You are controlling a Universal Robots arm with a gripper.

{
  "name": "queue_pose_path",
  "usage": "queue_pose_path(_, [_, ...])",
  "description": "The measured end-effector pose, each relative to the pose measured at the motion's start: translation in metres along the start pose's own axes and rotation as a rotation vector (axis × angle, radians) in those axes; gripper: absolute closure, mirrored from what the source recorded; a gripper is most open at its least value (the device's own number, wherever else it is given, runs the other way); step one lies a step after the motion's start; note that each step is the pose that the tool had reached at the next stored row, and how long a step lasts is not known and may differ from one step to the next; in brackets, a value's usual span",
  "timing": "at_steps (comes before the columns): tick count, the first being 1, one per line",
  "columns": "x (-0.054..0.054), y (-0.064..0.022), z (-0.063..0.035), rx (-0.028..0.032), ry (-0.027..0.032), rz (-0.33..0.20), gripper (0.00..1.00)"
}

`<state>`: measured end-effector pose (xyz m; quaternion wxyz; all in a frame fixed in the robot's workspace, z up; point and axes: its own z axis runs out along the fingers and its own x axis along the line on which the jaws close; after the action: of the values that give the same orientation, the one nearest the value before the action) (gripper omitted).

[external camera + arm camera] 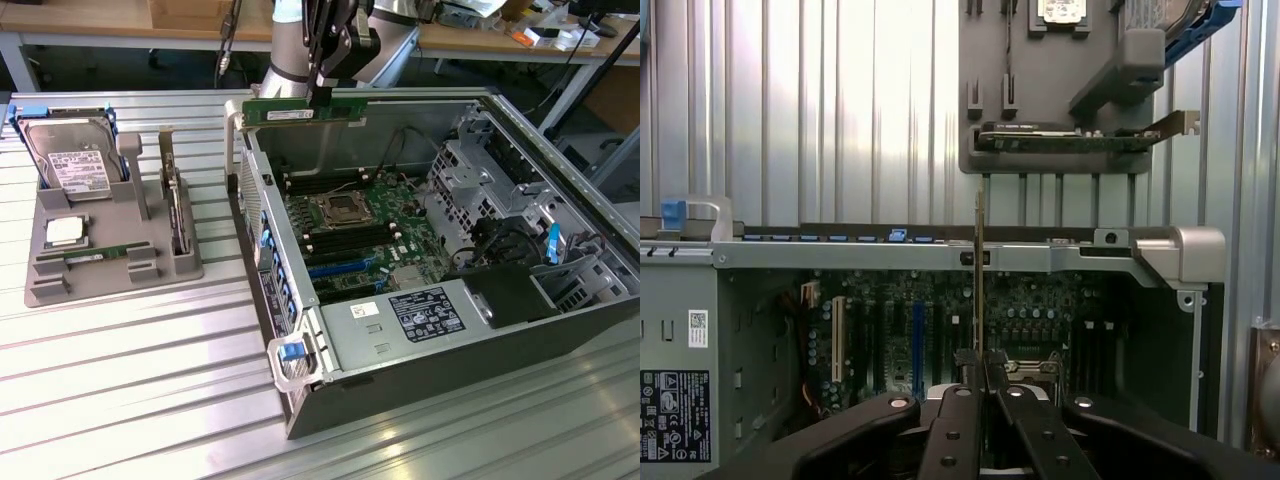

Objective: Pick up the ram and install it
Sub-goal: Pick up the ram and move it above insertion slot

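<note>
The ram (300,110) is a long green stick held level in the air above the far wall of the open computer case (520,330). My gripper (322,92) is shut on its upper edge from above. In the wrist view the ram (980,270) shows edge-on as a thin vertical strip, clamped between my black fingertips (967,362) by my gripper (980,362). Below it lies the motherboard (350,225) with its dark memory slots (345,240) beside the processor socket (338,208).
A grey holder tray (40,285) stands at the exterior view's left with a silver hard drive (75,160), a square processor chip (63,232), another green stick (95,254) and an upright card (177,215). Drive cages and cables (500,220) crowd the case's right part.
</note>
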<state>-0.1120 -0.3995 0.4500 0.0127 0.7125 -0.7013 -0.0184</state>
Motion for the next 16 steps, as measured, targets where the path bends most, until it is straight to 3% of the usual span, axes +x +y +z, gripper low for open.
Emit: queue_pose_path(16, [0.0, -0.0124, -0.0004, 0.0, 0.0009, 0.0, 0.88])
